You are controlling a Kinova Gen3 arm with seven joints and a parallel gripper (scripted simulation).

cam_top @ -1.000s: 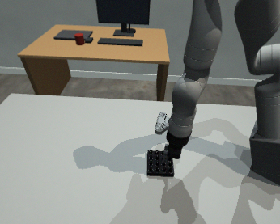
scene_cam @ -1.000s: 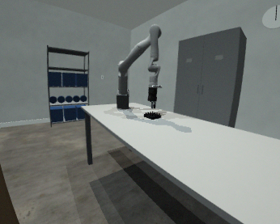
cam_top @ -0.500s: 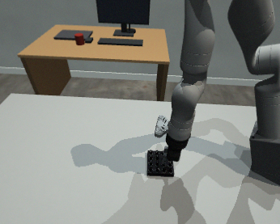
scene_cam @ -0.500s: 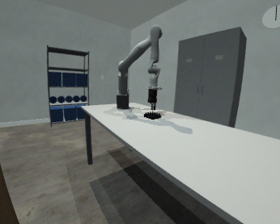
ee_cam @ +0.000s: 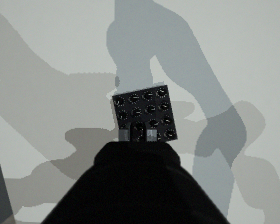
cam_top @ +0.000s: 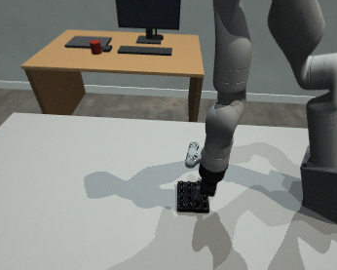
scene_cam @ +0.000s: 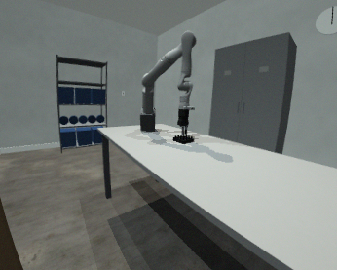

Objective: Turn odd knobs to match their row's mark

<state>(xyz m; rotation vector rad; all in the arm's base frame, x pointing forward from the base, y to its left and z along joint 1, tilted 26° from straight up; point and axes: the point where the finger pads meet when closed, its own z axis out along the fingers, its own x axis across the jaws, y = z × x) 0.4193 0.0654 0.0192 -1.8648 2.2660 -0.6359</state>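
Observation:
The black knob box (cam_top: 193, 197) stands on the white table, with its small knobs in rows on top. It also shows in the wrist view (ee_cam: 145, 115) and, very small, in the exterior view (scene_cam: 182, 138). My gripper (cam_top: 207, 192) reaches straight down onto the box's right side. In the wrist view my gripper (ee_cam: 137, 128) has its two grey fingertips partly open, one on each side of a knob (ee_cam: 137, 133) in the row nearest the camera. The fingers do not look pressed against it. The knob lines and printed names are too small to read.
The arm's base (cam_top: 325, 186) stands on the table at the right. The small white object (cam_top: 193, 154) near the gripper is part of the arm. A wooden desk (cam_top: 115, 59) with a monitor stands beyond the table.

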